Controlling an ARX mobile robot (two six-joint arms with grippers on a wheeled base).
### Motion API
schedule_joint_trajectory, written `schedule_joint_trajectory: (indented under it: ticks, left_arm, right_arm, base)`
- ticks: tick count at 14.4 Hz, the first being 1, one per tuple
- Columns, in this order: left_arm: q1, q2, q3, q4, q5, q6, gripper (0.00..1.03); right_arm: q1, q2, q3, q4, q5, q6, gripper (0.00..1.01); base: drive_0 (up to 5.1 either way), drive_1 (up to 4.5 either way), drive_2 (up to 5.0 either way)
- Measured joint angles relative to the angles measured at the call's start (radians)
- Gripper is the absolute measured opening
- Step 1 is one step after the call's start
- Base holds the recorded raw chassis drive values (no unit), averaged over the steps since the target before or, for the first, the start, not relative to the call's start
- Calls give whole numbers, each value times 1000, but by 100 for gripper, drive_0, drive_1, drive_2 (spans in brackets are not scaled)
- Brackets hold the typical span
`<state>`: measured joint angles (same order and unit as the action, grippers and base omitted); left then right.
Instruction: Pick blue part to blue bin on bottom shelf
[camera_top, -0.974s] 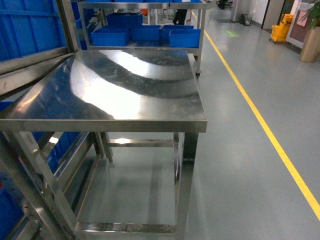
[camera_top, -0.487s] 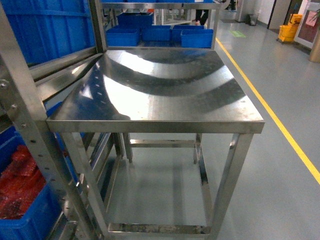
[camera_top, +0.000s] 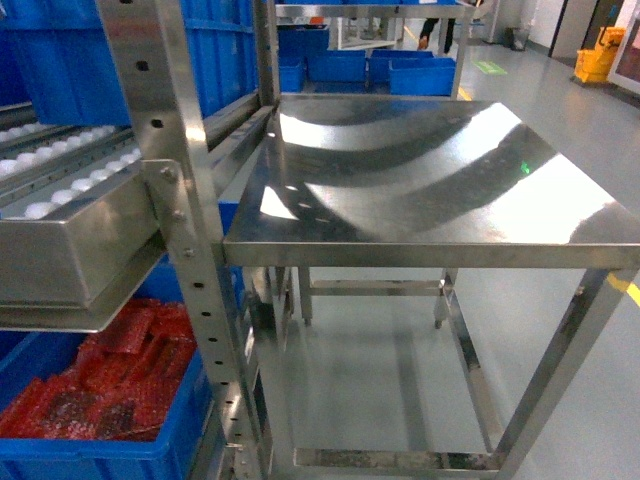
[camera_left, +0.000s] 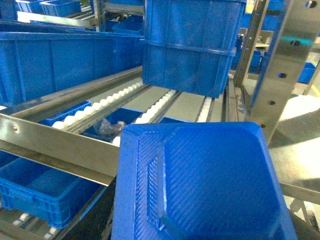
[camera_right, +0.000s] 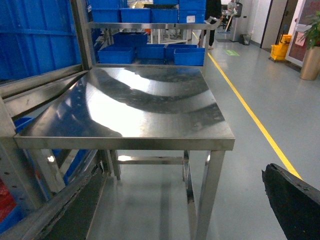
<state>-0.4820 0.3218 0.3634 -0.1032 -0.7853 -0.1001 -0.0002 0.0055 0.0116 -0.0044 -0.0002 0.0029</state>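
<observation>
Glossy stainless-steel table (camera_top: 430, 175), matt blue plastic crate (camera_left: 192, 42), textured blue plastic part (camera_left: 200, 185), white roller tracks (camera_left: 105, 102).

Crate of red bubble-wrap bags (camera_top: 100, 440): we see it cut by the head view's left and bottom edges, its back under the roller shelf (camera_top: 70, 255).

Steel desk (camera_top: 430, 190): right corner runs past the head view's edge.

Blue moulded part (camera_left: 200, 185): fills the lower left-wrist view, bottom cut off; we cannot see what holds it, nor the left claw.

Dark bundle (camera_left: 107, 128) below the rollers: too small to identify.

Black shape (camera_right: 292, 200): cropped at the right-wrist view's corner; the right claw is open.

Person (camera_right: 214, 9) in the distance: only partly visible.
</observation>
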Motion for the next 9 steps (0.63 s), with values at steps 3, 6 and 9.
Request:
schedule_joint_trajectory:
  ticks: [3, 6, 9]
  left_arm:
    - [0, -1, 0, 3, 0, 0, 43]
    - [0, -1, 0, 3, 0, 0, 43]
    - [0, -1, 0, 2, 0, 0, 43]
  right_arm:
    - [0, 0, 0, 2, 0, 0, 98]
    - [0, 0, 0, 1, 0, 0, 98]
    - [0, 0, 0, 0, 1, 0, 98]
  base:
    - [-9, 421, -439]
    - [-9, 421, -439]
    - [-9, 421, -439]
